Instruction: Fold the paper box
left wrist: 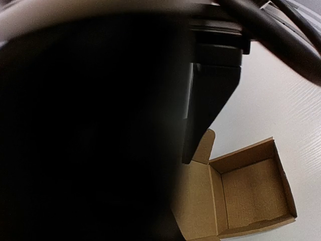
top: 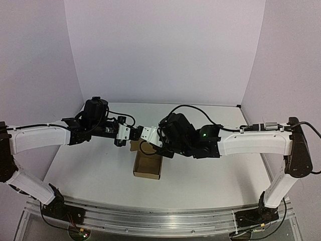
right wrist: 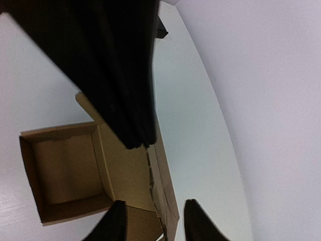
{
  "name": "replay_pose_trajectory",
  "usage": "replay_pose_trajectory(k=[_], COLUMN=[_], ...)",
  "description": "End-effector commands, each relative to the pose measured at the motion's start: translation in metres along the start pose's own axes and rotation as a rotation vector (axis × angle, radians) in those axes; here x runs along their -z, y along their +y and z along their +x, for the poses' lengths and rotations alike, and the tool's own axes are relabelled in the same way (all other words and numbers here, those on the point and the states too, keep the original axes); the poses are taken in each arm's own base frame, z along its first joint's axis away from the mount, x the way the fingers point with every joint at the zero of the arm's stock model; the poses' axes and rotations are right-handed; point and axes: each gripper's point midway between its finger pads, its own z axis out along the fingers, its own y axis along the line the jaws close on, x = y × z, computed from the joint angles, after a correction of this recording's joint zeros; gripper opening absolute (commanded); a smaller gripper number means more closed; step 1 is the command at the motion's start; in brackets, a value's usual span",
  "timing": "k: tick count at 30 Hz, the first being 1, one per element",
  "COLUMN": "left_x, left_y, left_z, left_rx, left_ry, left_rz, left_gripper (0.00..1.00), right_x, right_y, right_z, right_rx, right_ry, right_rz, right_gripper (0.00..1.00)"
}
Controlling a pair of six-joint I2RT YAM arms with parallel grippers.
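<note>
The paper box (top: 147,165) is a brown open tray in the middle of the table, with its lid panel (top: 136,145) spread behind it. Both grippers meet over that lid. In the right wrist view my right gripper (right wrist: 156,223) is open, and its fingers (right wrist: 113,223) straddle the lid's end flap (right wrist: 165,201). My left gripper (right wrist: 138,140) comes in from above as one narrow black tip, fingers together, well above the lid panel (right wrist: 125,170). The left wrist view is mostly blocked by dark, with the tray (left wrist: 251,191) at lower right.
The white table (top: 210,175) is enclosed by pale walls on three sides. Both arms span the middle of the table, and black cables (top: 185,108) loop above the right wrist. A metal rail (top: 150,216) runs along the near edge.
</note>
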Motion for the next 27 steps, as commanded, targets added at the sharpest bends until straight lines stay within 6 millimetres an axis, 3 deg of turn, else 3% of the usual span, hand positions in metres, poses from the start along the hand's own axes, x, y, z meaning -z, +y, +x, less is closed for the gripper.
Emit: replay_pose_trajectory(k=[1,4,7,10,13,16,19,22,25,27], left_x=[0.002,0.004,0.003,0.000,0.000,0.003,0.006,0.007,0.008,0.008], left_y=[-0.013,-0.020,-0.021,-0.018,-0.012,-0.008,-0.011,-0.014,-0.017,-0.017], left_z=[0.016,0.018,0.020,0.022,0.018,0.011,0.007,0.005,0.005,0.004], left_rx=[-0.040,-0.035,-0.032,-0.024,-0.025,-0.014,-0.014,-0.005,0.016,0.017], left_ry=[0.075,0.077,0.079,0.081,0.068,0.048,0.036,0.024,0.019,0.016], left_rz=[-0.013,-0.004,-0.007,-0.020,-0.035,-0.036,-0.031,-0.022,-0.019,-0.021], left_gripper=[0.00,0.00,0.00,0.00,0.00,0.00,0.00,0.00,0.00,0.00], right_x=[0.032,0.057,0.079,0.092,0.077,0.048,0.023,-0.008,-0.035,-0.046], right_y=[-0.020,-0.014,-0.002,-0.007,-0.025,-0.047,-0.049,-0.036,-0.015,-0.009], right_z=[-0.042,-0.052,-0.053,-0.033,0.014,0.074,0.121,0.130,0.128,0.116], right_rx=[-0.325,-0.550,-0.760,-0.978,-1.178,-1.406,-1.535,-1.535,-1.560,-1.557], right_ry=[-0.168,-0.217,-0.231,-0.209,-0.115,0.011,0.129,0.211,0.275,0.258], right_rz=[-0.039,-0.208,-0.423,-0.606,-0.526,-0.336,-0.180,-0.190,-0.264,-0.308], right_gripper=[0.57,0.73,0.74,0.73,0.61,0.36,0.11,0.01,0.00,0.00])
